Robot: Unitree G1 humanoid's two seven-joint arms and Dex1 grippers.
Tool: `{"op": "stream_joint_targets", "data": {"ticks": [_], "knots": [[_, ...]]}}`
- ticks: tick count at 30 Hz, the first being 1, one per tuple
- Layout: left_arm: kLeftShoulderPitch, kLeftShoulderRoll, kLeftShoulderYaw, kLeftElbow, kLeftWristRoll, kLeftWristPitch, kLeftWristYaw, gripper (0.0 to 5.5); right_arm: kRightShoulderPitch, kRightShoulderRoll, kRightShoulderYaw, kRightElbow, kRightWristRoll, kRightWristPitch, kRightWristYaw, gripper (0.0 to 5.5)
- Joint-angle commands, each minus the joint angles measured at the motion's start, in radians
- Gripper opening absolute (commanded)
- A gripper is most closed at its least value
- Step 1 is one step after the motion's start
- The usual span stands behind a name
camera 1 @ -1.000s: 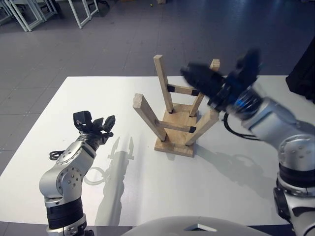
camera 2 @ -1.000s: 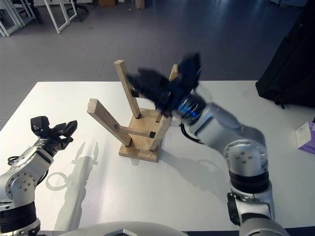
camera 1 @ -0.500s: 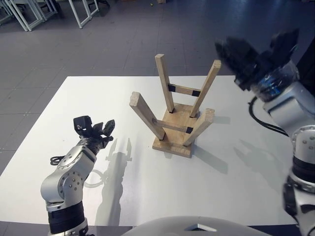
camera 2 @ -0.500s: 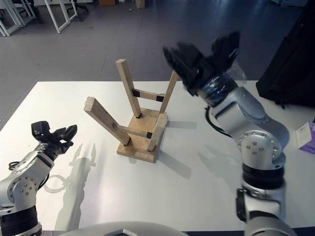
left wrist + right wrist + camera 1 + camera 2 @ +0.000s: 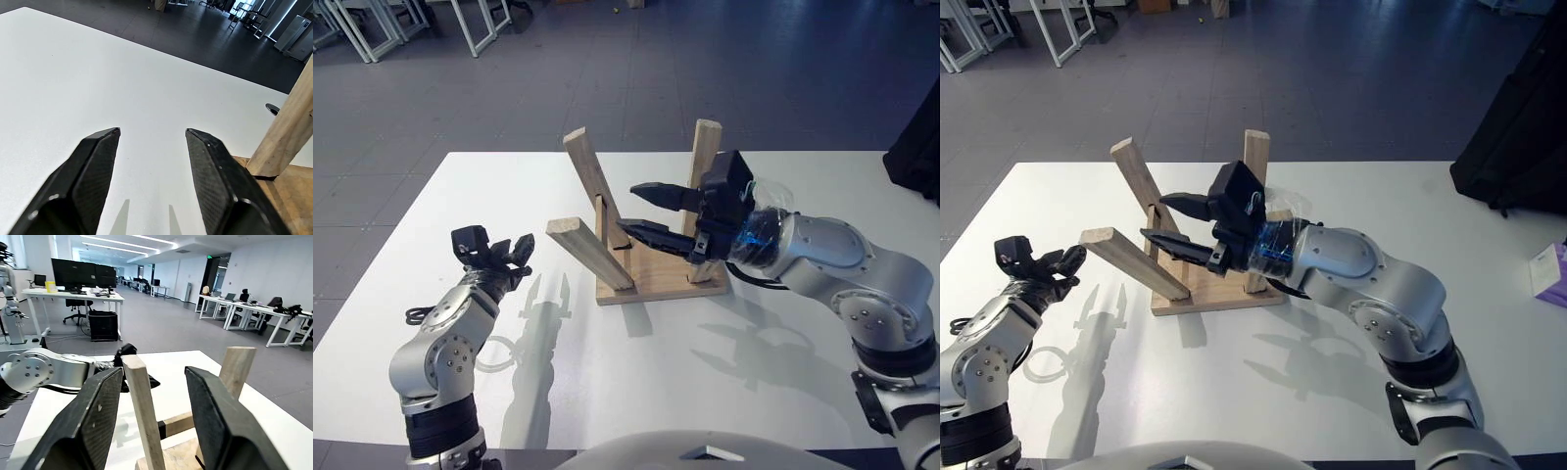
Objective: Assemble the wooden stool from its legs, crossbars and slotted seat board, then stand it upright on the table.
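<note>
Lower left: my left claw (image 5: 517, 252) hangs spread above the tabletop (image 5: 440, 196), with the shadow of a cable loop (image 5: 499, 351) lying beside its arm. Centre frame: the stool (image 5: 590, 253) sits upside down, its seat board (image 5: 651, 284) flat on the tabletop and its legs in the air. From the right, my right claw (image 5: 628, 207) is spread above the stool, gripping nothing. Assembly looks finished. I judge the flip is next: pinch a leg and tip the stool over, minding the splayed neighbouring legs.

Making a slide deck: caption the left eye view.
Right gripper open at the legs of the upturned stool; left gripper open over the table.
</note>
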Motion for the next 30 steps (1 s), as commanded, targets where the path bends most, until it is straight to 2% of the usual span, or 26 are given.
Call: {"op": "stream_joint_targets", "data": {"ticks": [1, 3, 5, 8, 9, 10, 13, 16, 21, 26, 30], "knots": [[0.030, 0.060, 0.024, -0.015, 0.016, -0.005, -0.056, 2.47, -0.006, 0.103, -0.081, 0.017, 0.172, 0.032, -0.072, 2.31], [0.048, 0.125, 0.086, -0.071, -0.089, 0.007, -0.184, 2.67, -0.038, 0.120, -0.164, 0.038, 0.399, 0.031, -0.132, 2.27], [0.130, 0.252, 0.166, -0.178, -0.252, 0.060, -0.403, 2.98, -0.055, 0.026, -0.261, 0.078, 0.605, 0.061, -0.132, 2.27], [0.220, 0.441, 0.286, -0.200, -0.283, 0.078, -0.608, 3.47, -0.031, -0.206, -0.369, 0.126, 0.854, 0.167, -0.044, 2.27], [0.238, 0.492, 0.322, -0.205, -0.306, 0.084, -0.676, 3.61, -0.015, -0.292, -0.401, 0.132, 0.876, 0.223, 0.030, 2.27], [0.248, 0.525, 0.343, -0.213, -0.325, 0.085, -0.723, 3.74, -0.004, -0.358, -0.421, 0.139, 0.862, 0.265, 0.098, 2.27], [0.191, 0.591, 0.329, -0.222, -0.382, 0.080, -0.794, 4.16, 0.024, -0.532, -0.413, 0.255, 0.568, 0.263, 0.359, 2.27], [0.077, 0.630, 0.217, -0.169, -0.399, 0.064, -0.841, 4.16, 0.026, -0.616, -0.320, 0.457, 0.270, 0.138, 0.577, 2.27], [-0.112, 0.625, 0.009, 0.003, -0.340, 0.020, -0.927, 4.16, -0.061, -0.532, -0.144, 0.613, -0.011, 0.005, 0.762, 2.27], [-0.225, 0.624, -0.116, 0.094, -0.296, -0.001, -1.017, 4.16, -0.113, -0.459, -0.102, 0.647, -0.091, -0.003, 0.859, 2.27], [-0.274, 0.624, -0.166, 0.138, -0.270, -0.008, -1.071, 4.16, -0.150, -0.418, -0.097, 0.677, -0.109, 0.047, 0.900, 2.27]]}}
